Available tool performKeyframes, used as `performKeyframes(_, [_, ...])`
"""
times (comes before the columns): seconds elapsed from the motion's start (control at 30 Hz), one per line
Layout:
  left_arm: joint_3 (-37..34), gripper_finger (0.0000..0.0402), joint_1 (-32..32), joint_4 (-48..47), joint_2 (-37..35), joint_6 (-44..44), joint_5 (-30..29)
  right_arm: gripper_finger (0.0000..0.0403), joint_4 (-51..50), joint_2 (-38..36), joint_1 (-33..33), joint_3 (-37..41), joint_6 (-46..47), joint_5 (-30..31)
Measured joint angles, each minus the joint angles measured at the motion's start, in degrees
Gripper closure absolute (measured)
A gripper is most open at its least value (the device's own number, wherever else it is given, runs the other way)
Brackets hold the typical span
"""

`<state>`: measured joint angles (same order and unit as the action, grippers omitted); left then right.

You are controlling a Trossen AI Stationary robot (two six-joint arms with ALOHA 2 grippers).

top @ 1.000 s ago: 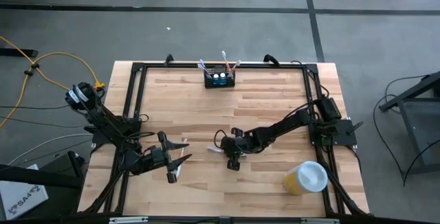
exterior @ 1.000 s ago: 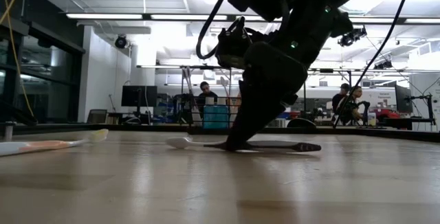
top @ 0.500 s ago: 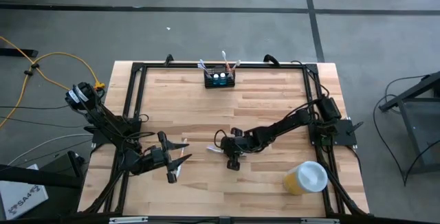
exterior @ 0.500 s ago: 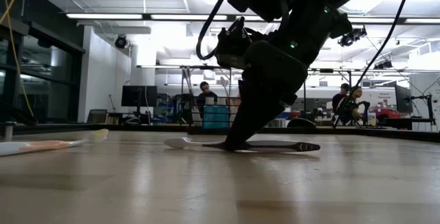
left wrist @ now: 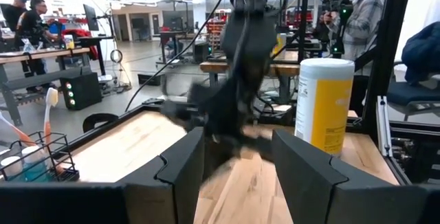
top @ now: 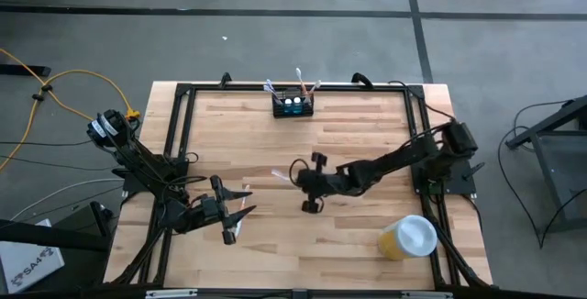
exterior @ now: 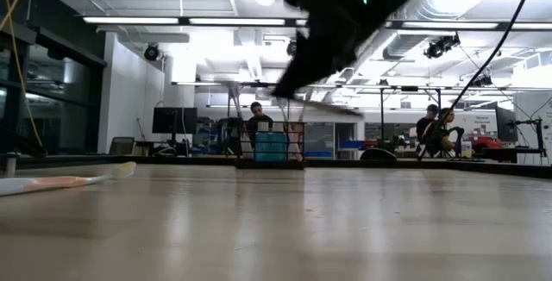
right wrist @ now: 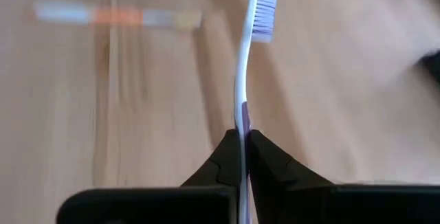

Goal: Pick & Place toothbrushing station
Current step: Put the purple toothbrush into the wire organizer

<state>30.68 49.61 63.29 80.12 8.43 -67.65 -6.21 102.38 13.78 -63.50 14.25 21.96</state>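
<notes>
My right gripper [top: 299,177] is over the middle of the table, raised off it, shut on a white and purple toothbrush [right wrist: 242,80]. The black caddy [top: 293,105] stands at the far edge with several toothbrushes upright in it; it also shows in the left wrist view [left wrist: 27,165]. My left gripper [top: 229,214] is open, raised well off the table at the near left. An orange and white toothbrush [top: 240,216] lies flat on the table beside its fingers, and shows in the low view [exterior: 60,182]. My right gripper pinches the toothbrush's handle [right wrist: 241,133] between its two fingertips. The brush runs on forward past the fingers, its bristle head [right wrist: 264,8] at the free end. The brush is lifted clear of the table.
A yellow cup with a white lid [top: 408,237] stands at the near right, and shows in the left wrist view [left wrist: 323,104]. A black frame [top: 183,93] borders the tabletop. People stand in the room beyond the table.
My right gripper has gone up and a little toward the far edge, still shut on the white and purple toothbrush. The brush lay flat on the table under the gripper; now it is lifted clear.
</notes>
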Motion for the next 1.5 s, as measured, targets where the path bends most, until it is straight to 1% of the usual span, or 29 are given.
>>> performKeyframes(0.23, [0.00,0.0234,0.02,0.22,0.00,-0.33,0.07,0.0399,3.77,-8.10,0.45,0.04,-7.12,7.97])
performKeyframes(0.27, [0.00,0.0234,0.00,0.22,0.00,-0.31,0.18,0.0399,5.95,-8.82,0.46,-0.16,-8.32,8.46])
performKeyframes(0.33, [-0.02,0.0234,-0.07,0.28,0.02,-0.31,0.67,0.0399,6.66,-11.06,0.99,-0.07,-10.76,9.57])
performKeyframes(0.43, [-0.04,0.0234,-0.62,0.88,0.02,-0.01,1.63,0.0399,12.66,-11.95,1.86,-0.38,-14.52,9.50])
performKeyframes(0.53, [-0.04,0.0234,-2.31,1.93,0.02,0.50,5.38,0.0399,16.11,-12.40,3.55,0.02,-18.92,8.73])
performKeyframes(0.6, [-0.04,0.0234,-4.11,2.77,0.02,0.54,8.94,0.0399,19.05,-12.74,4.31,-0.20,-20.39,7.58])
performKeyframes(0.73, [-0.04,0.0234,-8.22,3.39,0.02,0.54,15.95,0.0399,20.97,-12.62,5.78,-0.18,-23.16,7.63])
performKeyframes(0.87, [-0.04,0.0234,-12.44,4.72,0.02,0.57,22.12,0.0399,23.40,-12.73,6.95,-0.21,-25.02,7.69])
performKeyframes(1.1, [-0.04,0.0234,-18.69,10.26,0.01,2.64,34.97,0.0399,25.35,-12.71,8.39,-0.20,-26.55,7.64])
performKeyframes(1.17, [-0.04,0.0234,-19.93,10.17,0.00,2.20,37.14,0.0399,25.56,-12.71,8.41,-0.19,-26.57,7.55])
performKeyframes(1.3, [-0.04,0.0234,-21.94,10.20,0.00,1.68,39.44,0.0399,26.53,-12.71,8.36,-0.21,-26.55,5.84])
performKeyframes(1.5, [-0.04,0.0234,-25.47,10.35,0.00,-0.98,45.58,0.0399,27.22,-12.71,8.37,-0.19,-26.50,4.60])
